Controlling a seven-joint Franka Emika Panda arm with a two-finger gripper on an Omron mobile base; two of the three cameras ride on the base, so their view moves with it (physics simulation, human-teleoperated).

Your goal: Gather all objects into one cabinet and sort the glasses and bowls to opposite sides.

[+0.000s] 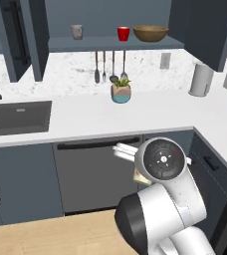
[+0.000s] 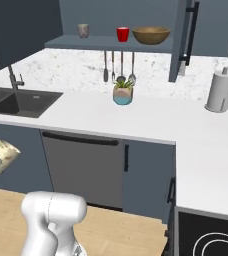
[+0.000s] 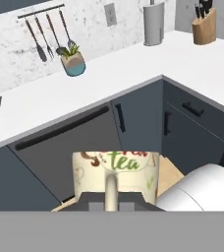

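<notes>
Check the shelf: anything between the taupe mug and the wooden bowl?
Yes. The red cup stands between the taupe mug and the wooden bowl on the cabinet shelf, apart from both; both base views show it.

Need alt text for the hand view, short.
A cream patterned mug printed with "tea" sits close up in the shut claw, handle facing the camera. Behind it are blue-grey base cabinets and a dishwasher front under a white counter. On the counter stand a small potted plant, a paper towel roll and a knife block.
</notes>
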